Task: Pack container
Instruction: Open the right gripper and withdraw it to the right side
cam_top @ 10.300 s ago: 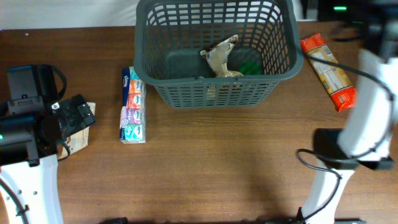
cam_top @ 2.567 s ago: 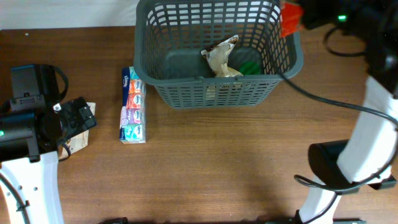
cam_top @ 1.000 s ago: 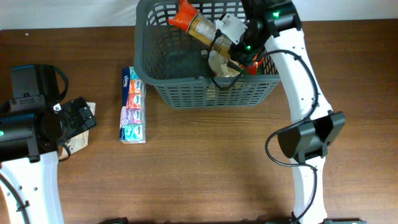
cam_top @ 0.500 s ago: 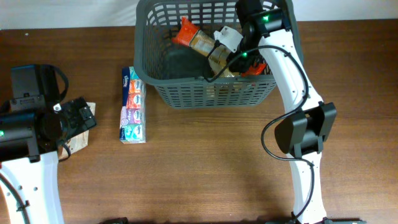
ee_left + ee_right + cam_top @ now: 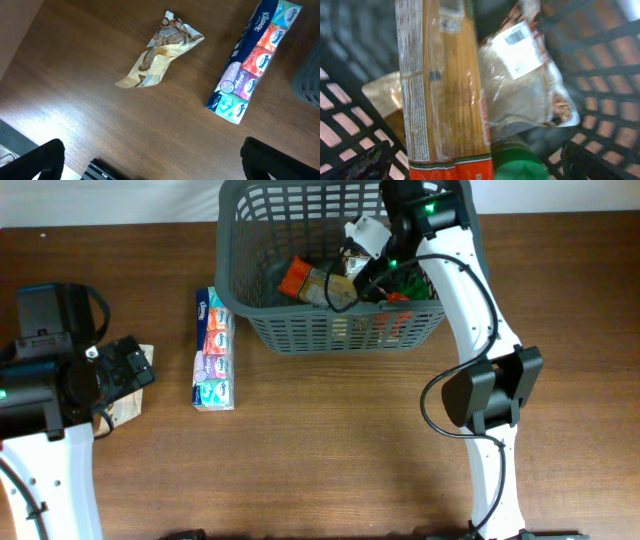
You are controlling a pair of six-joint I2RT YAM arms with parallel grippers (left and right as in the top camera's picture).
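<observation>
The dark grey slotted basket (image 5: 340, 330) stands at the back middle of the table. My right gripper (image 5: 362, 272) reaches down into it. In the right wrist view its fingers (image 5: 475, 167) are spread wide and open. An orange-and-red spaghetti packet (image 5: 308, 280) lies free inside the basket, below the fingers (image 5: 445, 90). Beside the packet lie a clear crumpled bag (image 5: 525, 85) and a green item (image 5: 515, 165). My left gripper (image 5: 122, 368) is open and empty at the left, hovering over the table (image 5: 155, 162).
A pack of colourful tissue packets (image 5: 213, 350) lies left of the basket and shows in the left wrist view (image 5: 255, 60). A crumpled tan snack bag (image 5: 160, 50) lies on the table under the left gripper. The right arm's base stands at the front right.
The right arm carried the spaghetti packet from the table's back right over the basket and lowered it. The packet now lies inside the basket and the gripper is open. The left arm stayed still.
</observation>
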